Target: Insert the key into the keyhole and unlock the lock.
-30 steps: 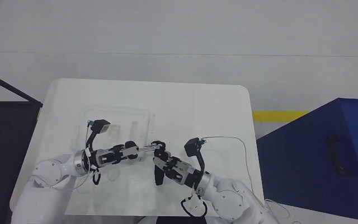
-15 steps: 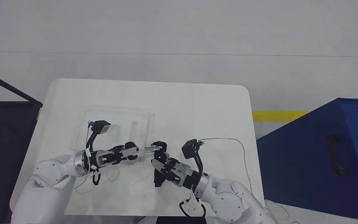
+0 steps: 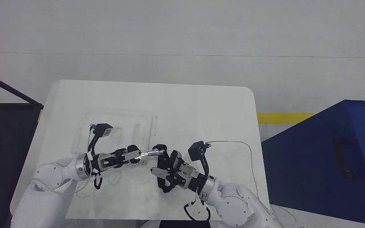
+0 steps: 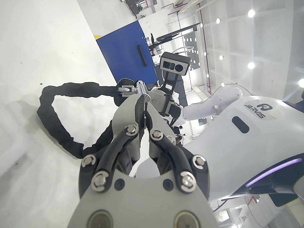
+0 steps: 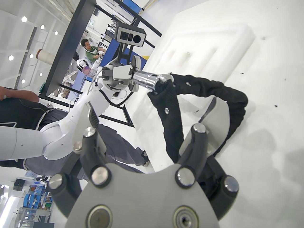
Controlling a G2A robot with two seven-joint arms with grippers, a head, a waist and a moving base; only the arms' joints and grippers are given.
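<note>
The lock is a chrome cylinder [image 5: 147, 78] on a loop of black fabric-sleeved cable [image 5: 232, 100]. My left gripper [image 4: 144, 100] is shut on the key, which meets the end of the chrome cylinder [image 4: 133, 88]; the key's blade is hidden. The black loop [image 4: 54, 115] hangs down from it to the table. In the top view the left gripper [image 3: 144, 154] and the right gripper [image 3: 162, 172] sit close together near the table's front. My right gripper [image 5: 152, 112] is open wide, with one strand of the sleeve between its fingers [image 5: 213, 110].
A white foam tray [image 3: 117, 119] with shallow recesses lies on the white table [image 3: 205, 108] behind the left arm. A thin white cable [image 3: 242, 145] curves over the table by the right arm. A blue cabinet [image 3: 319, 159] stands beyond the table's right edge.
My right gripper's fingers have spread apart and let go of the lock's black sleeve. The left gripper has stayed nearly in place with the key at the cylinder.
</note>
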